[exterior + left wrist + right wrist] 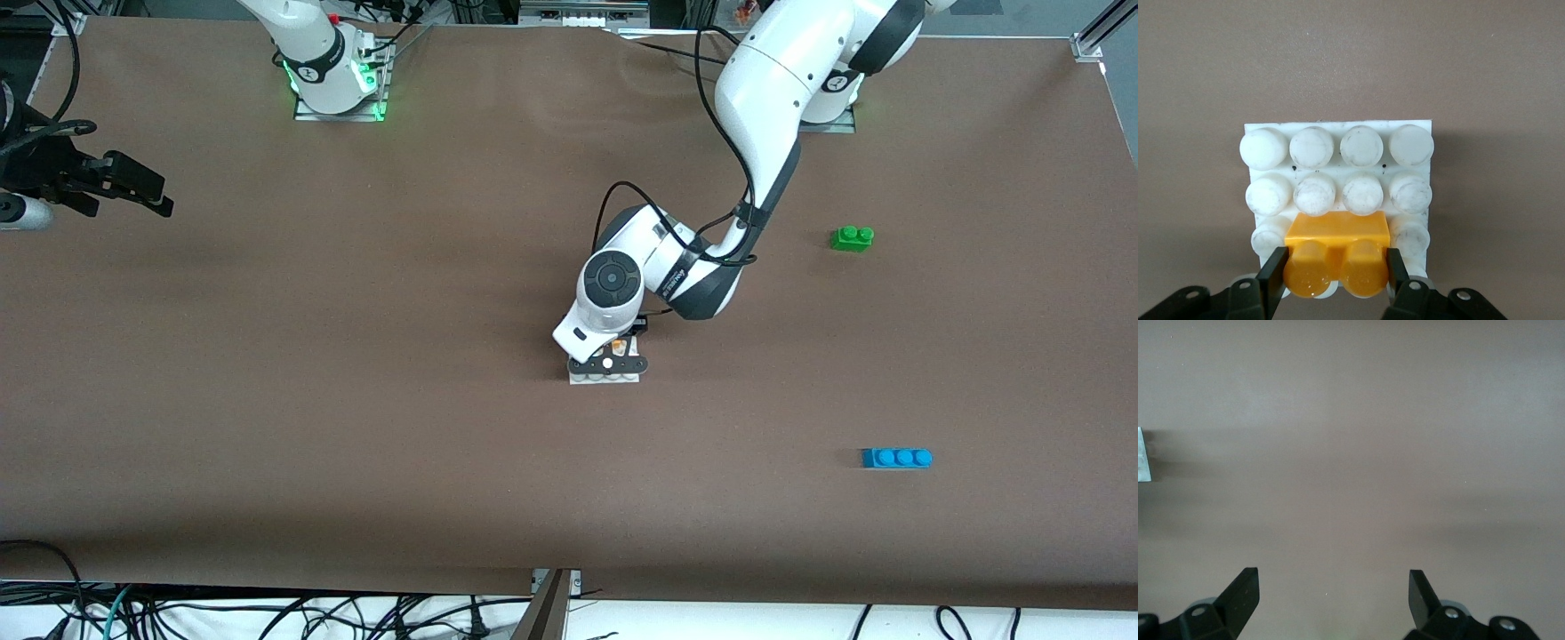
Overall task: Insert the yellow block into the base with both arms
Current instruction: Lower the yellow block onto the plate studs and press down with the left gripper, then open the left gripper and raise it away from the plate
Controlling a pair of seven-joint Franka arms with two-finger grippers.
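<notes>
The white studded base (605,377) lies in the middle of the table, mostly hidden under my left hand. In the left wrist view the base (1338,150) shows its stud grid. My left gripper (613,357) is right over the base, shut on the yellow block (617,345). In the left wrist view the gripper (1336,267) holds the yellow block (1337,257) by its ends, over the base's middle studs; I cannot tell whether it is pressed down. My right gripper (151,197) waits at the right arm's end of the table, open and empty (1333,587) above bare table.
A green two-stud brick (852,237) lies toward the left arm's end of the table. A blue three-stud brick (897,458) lies nearer to the front camera on that same end. The table's front edge has cables below it.
</notes>
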